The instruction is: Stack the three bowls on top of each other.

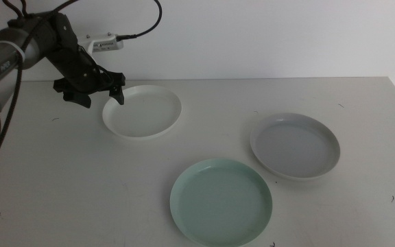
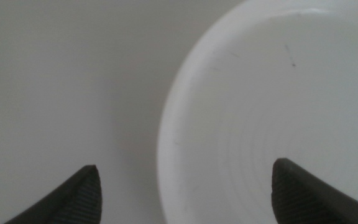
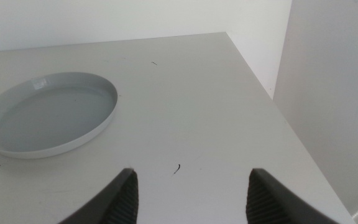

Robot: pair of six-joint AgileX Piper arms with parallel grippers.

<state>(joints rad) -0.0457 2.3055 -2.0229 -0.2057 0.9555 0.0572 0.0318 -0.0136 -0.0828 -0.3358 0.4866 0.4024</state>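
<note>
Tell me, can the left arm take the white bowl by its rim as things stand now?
Probably yes. The left gripper is open at the white bowl's left rim, one of its fingers over the bowl, the other over the table. Nothing blocks it.

The left gripper [image 2: 185, 193] straddles the white bowl's [image 2: 272, 106] rim, fingers [image 2: 82, 196] spread wide.

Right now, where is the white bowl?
In the middle view the white bowl sits at the table's far left, behind the mint green bowl and left of the pale grey bowl. The left end effector is open astride its left rim.
</note>
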